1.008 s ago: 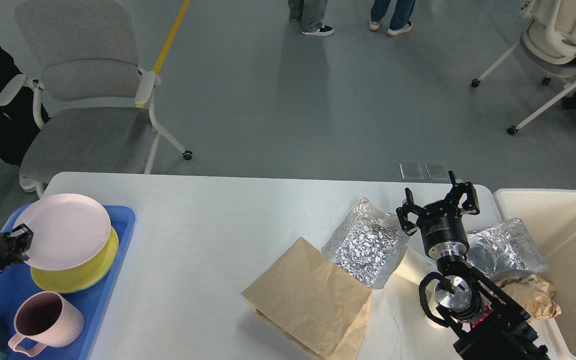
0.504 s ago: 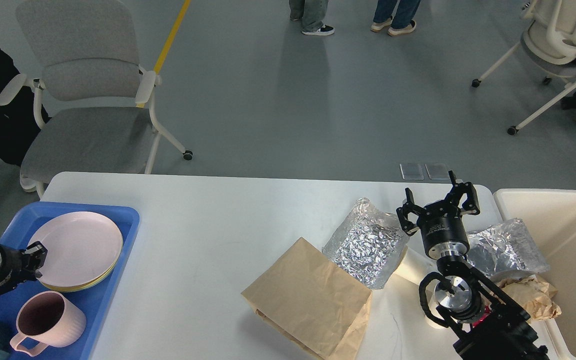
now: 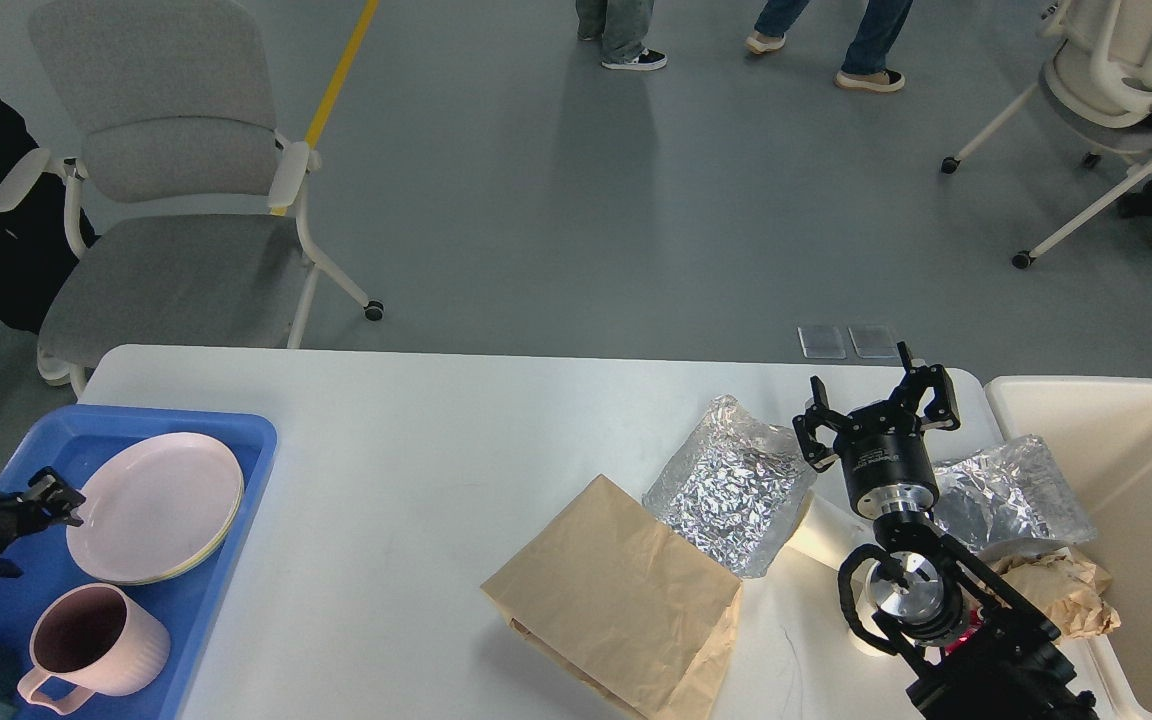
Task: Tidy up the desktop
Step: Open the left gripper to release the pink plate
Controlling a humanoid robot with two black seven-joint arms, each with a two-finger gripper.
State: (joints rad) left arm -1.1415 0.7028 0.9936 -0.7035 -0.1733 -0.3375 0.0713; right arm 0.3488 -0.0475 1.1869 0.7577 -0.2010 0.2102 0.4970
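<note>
The white desktop (image 3: 416, 470) holds a blue tray (image 3: 246, 440) at its left end. In the tray a pink plate (image 3: 156, 505) lies flat on a yellow plate (image 3: 224, 532), with a pink mug (image 3: 96, 640) in front. My left gripper (image 3: 54, 498) is open, just left of the pink plate's rim and apart from it. My right gripper (image 3: 876, 405) is open and empty, raised between two crumpled foil bags (image 3: 736, 485) (image 3: 1011, 490). A flat brown paper bag (image 3: 626, 600) lies in front of the left foil bag.
A cream bin (image 3: 1146, 470) stands at the table's right end, with crumpled brown paper (image 3: 1061, 590) beside it. A white paper cup (image 3: 824, 535) lies under my right arm. A grey chair (image 3: 176, 230) stands behind the left corner. People walk at the far back.
The left gripper lowered the pink plate onto the yellow plate in the tray, let go and drew back to the left. The right arm has not moved.
</note>
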